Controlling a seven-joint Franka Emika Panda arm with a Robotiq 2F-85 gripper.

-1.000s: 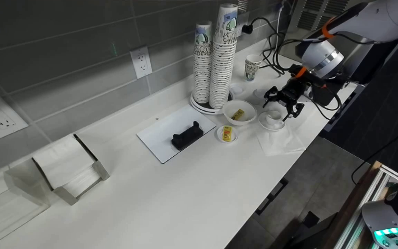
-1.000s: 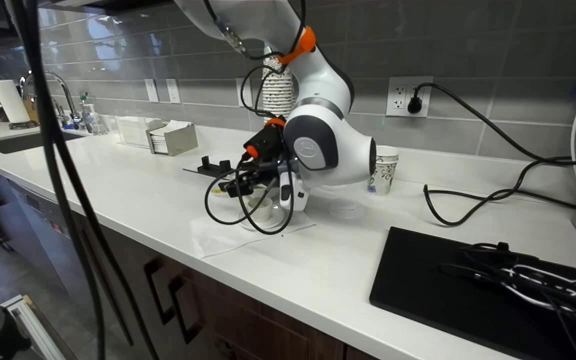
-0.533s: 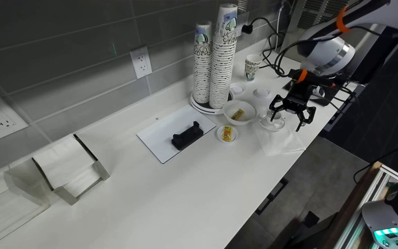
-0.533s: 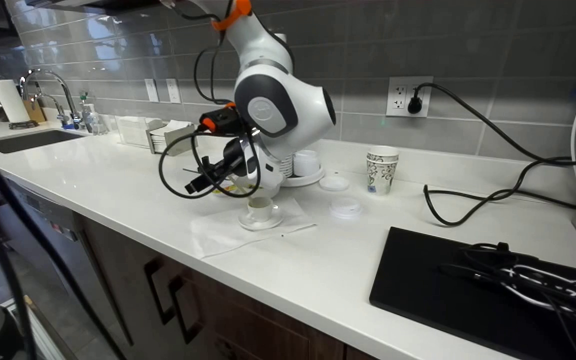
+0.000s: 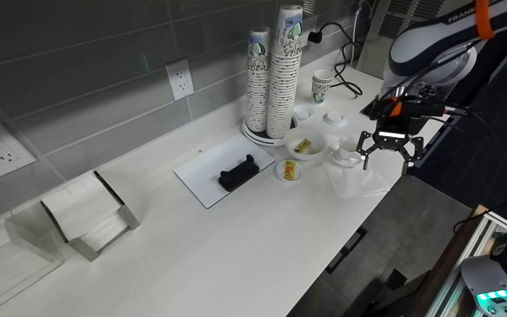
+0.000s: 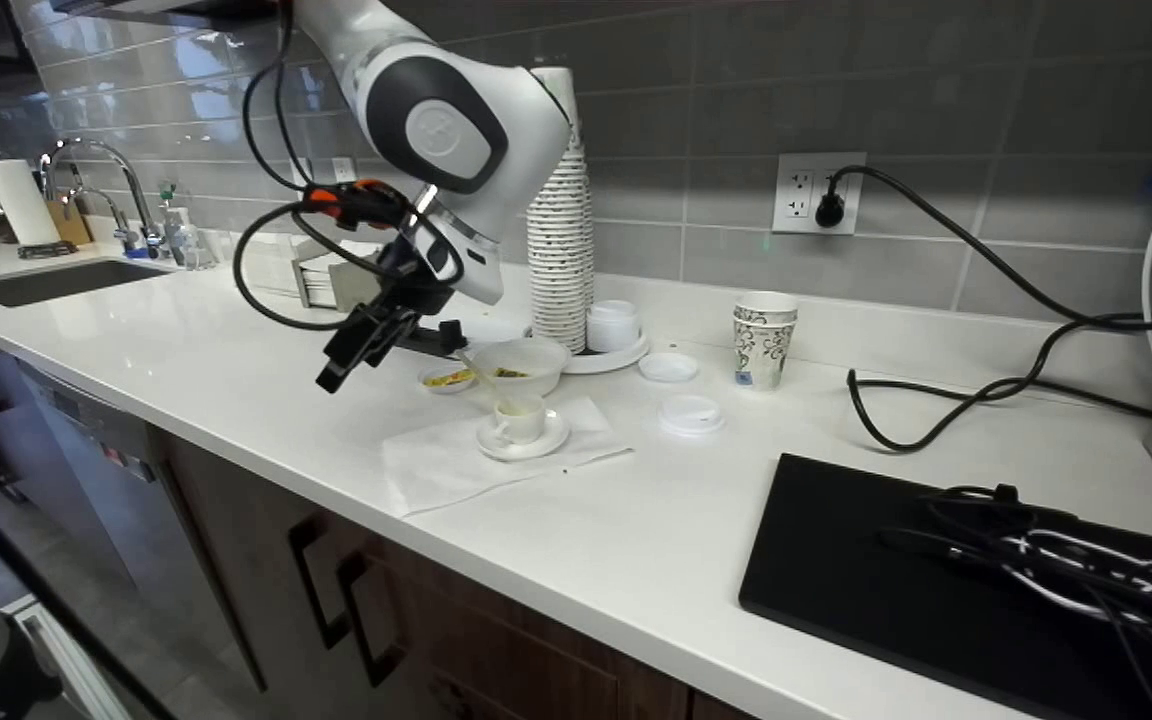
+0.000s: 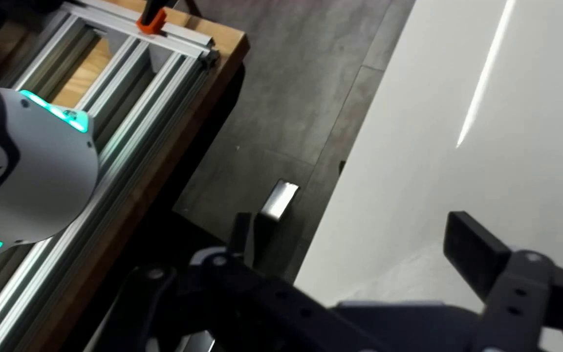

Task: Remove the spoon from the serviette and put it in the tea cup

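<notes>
The white tea cup (image 5: 347,151) (image 6: 526,427) stands upright on a white saucer (image 5: 340,160) (image 6: 504,449) in both exterior views. A pale spoon (image 6: 481,380) leans in the cup, its handle rising up and left past the rim in an exterior view. The white serviette (image 5: 354,184) (image 6: 436,478) lies flat under the saucer, with nothing else on it. A part of it shows in the wrist view (image 7: 408,278). My gripper (image 5: 385,165) (image 6: 351,365) is open and empty, raised above the counter near its front edge, apart from cup and spoon. The wrist view shows the fingers (image 7: 355,244) wide apart.
A bowl with a yellow packet (image 5: 317,147) and a small dish with another (image 5: 289,178) stand beside the saucer. Tall paper-cup stacks (image 5: 282,97) stand behind. A pale mat (image 5: 198,176) bears a black object (image 5: 239,172). Plastic lids (image 6: 691,413) lie near the serviette.
My gripper has moved away from above the cup, up and toward the counter's front edge, and stayed open. The cup and spoon have come into clear view and stay in place.
</notes>
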